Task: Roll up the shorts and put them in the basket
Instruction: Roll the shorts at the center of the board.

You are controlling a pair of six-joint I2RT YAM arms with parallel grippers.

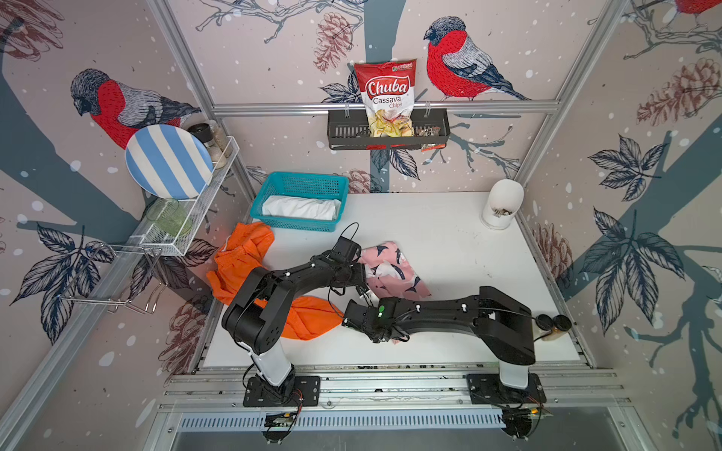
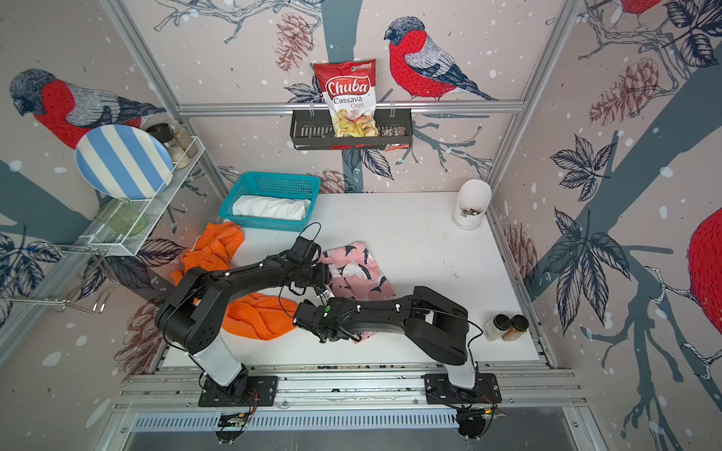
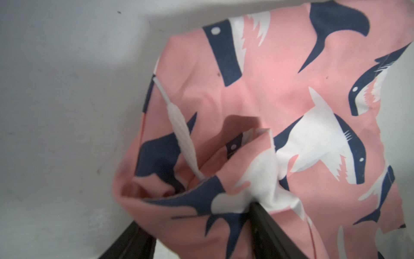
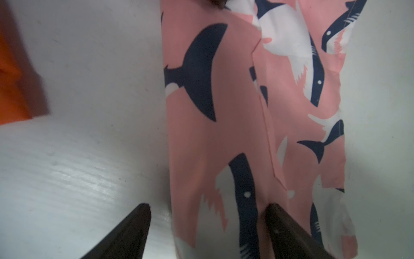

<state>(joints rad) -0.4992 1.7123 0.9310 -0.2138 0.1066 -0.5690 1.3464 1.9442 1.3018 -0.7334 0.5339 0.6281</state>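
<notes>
Pink shark-print shorts point(image 1: 392, 271) lie on the bench between both arms. The left end effector point(image 3: 201, 226) straddles a bunched fold, part open, not clamped on it; the right end effector point(image 4: 207, 224) straddles the near strip, fingers spread, not gripping.

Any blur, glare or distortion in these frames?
Both top views: sharp, even light, wide-angle bend at the frame rails. Left wrist: pink shark shorts soft near the fingers. Right wrist: fingers blurred, sheen on the table, orange shorts smeared.

White table point(image 1: 449, 234): orange shorts point(image 1: 242, 257), shark-print shorts point(image 1: 390, 269), teal basket point(image 1: 301, 185), white canister point(image 1: 504, 203).
</notes>
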